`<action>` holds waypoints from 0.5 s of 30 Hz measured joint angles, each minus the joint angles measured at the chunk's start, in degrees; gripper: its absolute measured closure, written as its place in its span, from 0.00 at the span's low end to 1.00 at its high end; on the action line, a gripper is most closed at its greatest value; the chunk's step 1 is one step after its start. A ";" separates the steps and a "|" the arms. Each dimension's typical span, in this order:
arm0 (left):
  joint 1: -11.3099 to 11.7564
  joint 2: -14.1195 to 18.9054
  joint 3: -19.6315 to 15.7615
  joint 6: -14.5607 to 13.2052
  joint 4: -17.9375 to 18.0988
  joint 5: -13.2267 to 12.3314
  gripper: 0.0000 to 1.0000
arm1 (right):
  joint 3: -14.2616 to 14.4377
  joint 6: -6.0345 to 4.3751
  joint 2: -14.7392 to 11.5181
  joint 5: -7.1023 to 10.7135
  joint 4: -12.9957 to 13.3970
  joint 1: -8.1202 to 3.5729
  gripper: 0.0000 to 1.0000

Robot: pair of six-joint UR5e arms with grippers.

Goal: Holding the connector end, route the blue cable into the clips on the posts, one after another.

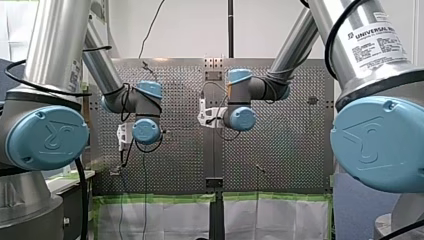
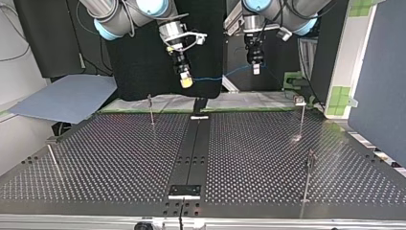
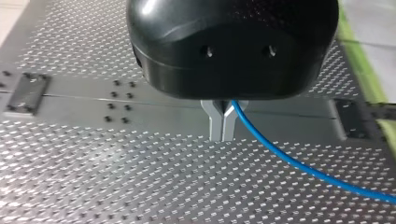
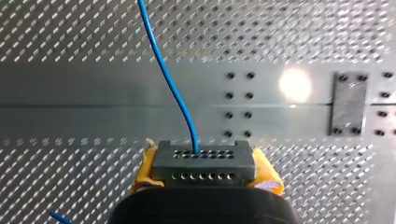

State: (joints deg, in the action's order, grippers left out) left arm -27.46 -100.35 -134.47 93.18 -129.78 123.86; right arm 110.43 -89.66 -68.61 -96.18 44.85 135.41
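Note:
High above the table, my right gripper has its yellow pads shut on a dark grey connector with rows of holes. The blue cable leaves the connector's face and runs away over the plate. In the top view the cable hangs in a shallow line from my right gripper to my left gripper. My left gripper has its metal fingers shut on the cable, which trails off to one side. Thin clip posts stand below, apart from the cable.
The perforated table has a smooth centre strip with a small plate near the top view's front edge. Another slanted post stands at the top view's left. Green tape and white sheeting line the far edge.

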 joint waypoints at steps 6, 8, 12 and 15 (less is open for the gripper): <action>0.91 3.39 1.74 0.87 -3.24 0.02 1.00 | -2.28 -0.06 -0.33 1.47 -2.17 0.14 1.00; 1.14 4.71 2.36 0.76 -4.00 0.02 1.00 | -3.03 0.00 -0.33 1.60 -2.78 0.24 1.00; 1.49 7.14 3.65 0.51 -5.34 0.02 1.00 | -4.14 -0.08 -0.34 1.67 -3.31 0.28 1.00; 1.79 8.94 4.15 0.47 -6.29 0.00 1.00 | -5.02 0.10 -0.35 1.68 -4.00 0.40 1.00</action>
State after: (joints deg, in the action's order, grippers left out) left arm -25.67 -91.40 -130.32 93.65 -136.07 123.86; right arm 105.41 -89.55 -68.96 -94.49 40.85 135.82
